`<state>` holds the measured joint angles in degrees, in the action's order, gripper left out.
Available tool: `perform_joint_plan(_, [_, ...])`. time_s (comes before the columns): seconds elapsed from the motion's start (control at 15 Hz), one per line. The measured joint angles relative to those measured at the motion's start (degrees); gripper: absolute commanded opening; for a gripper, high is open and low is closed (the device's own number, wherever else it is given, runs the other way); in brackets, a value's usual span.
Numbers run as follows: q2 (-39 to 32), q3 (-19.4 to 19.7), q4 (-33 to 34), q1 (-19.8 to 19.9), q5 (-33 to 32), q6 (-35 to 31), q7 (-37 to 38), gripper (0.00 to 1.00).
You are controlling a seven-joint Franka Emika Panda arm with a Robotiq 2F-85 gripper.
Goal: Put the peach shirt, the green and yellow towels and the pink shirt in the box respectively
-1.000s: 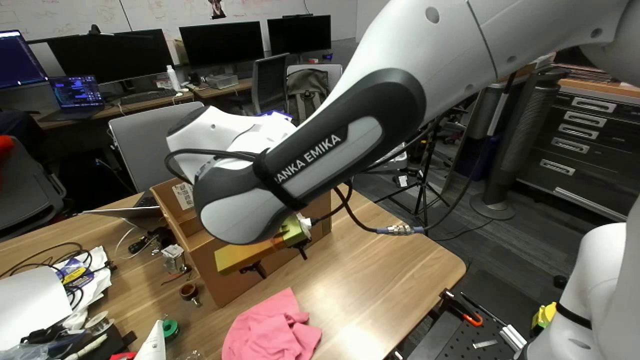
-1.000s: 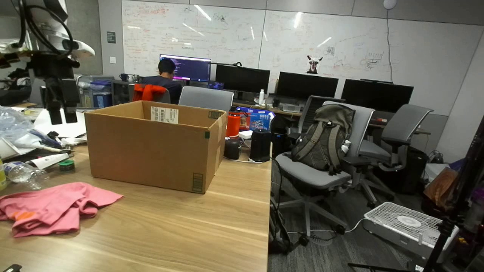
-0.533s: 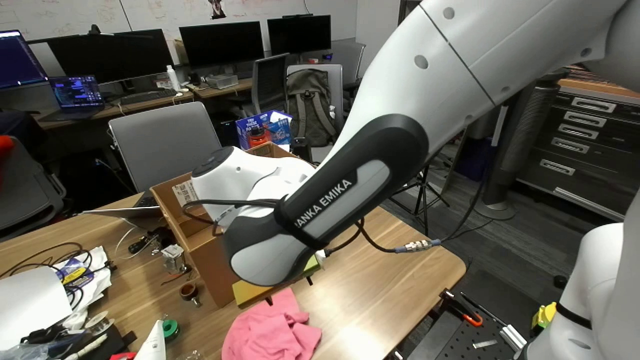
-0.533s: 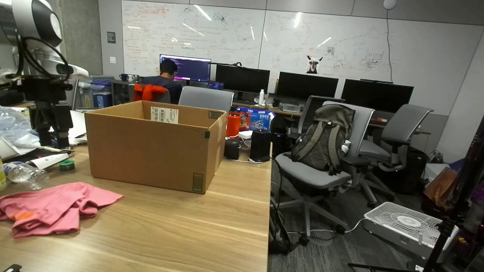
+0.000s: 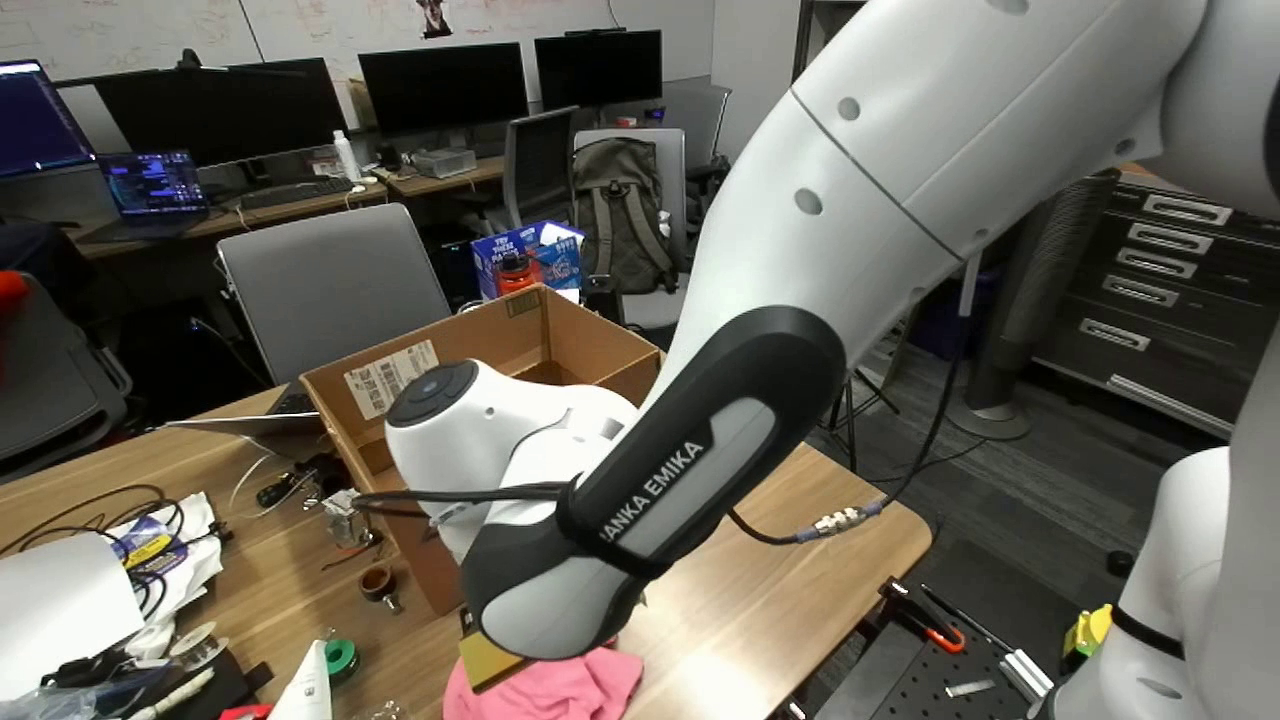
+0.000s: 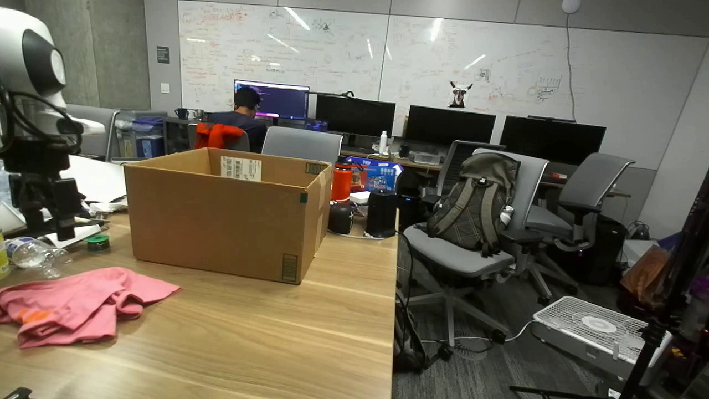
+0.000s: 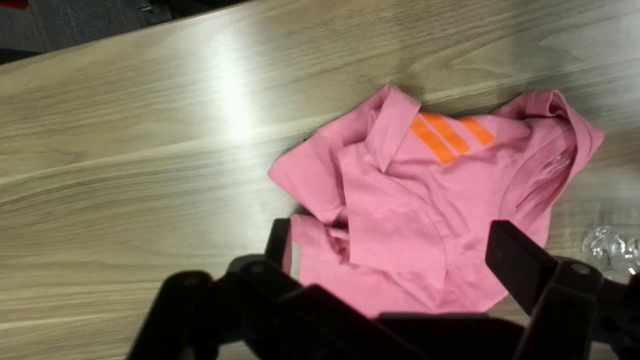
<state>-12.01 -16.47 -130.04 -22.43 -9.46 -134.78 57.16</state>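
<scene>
The hand (image 7: 391, 241) is spread wide, and in the wrist view the pink shirt (image 7: 400, 225) shows between its two fingers (image 7: 520, 265). The shirt lies all crumpled on the worktop (image 6: 249, 332), near the big brown cardboard box (image 6: 216, 221). A clear plastic bottle (image 6: 37, 255) lies near the shirt too.

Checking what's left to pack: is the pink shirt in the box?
No, the pink shirt lies on the table, outside the box.
</scene>
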Motion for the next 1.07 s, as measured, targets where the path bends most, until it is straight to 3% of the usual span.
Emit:
perform_joint_plan(0.67, [-5.2, -1.6, -0.2, -3.3, 2.9, -6.1, -0.4, 1.00])
perform_joint_plan(1.07, [-7.9, -1.6, 0.0, -3.3, 7.2, -8.2, -4.9, 1.00])
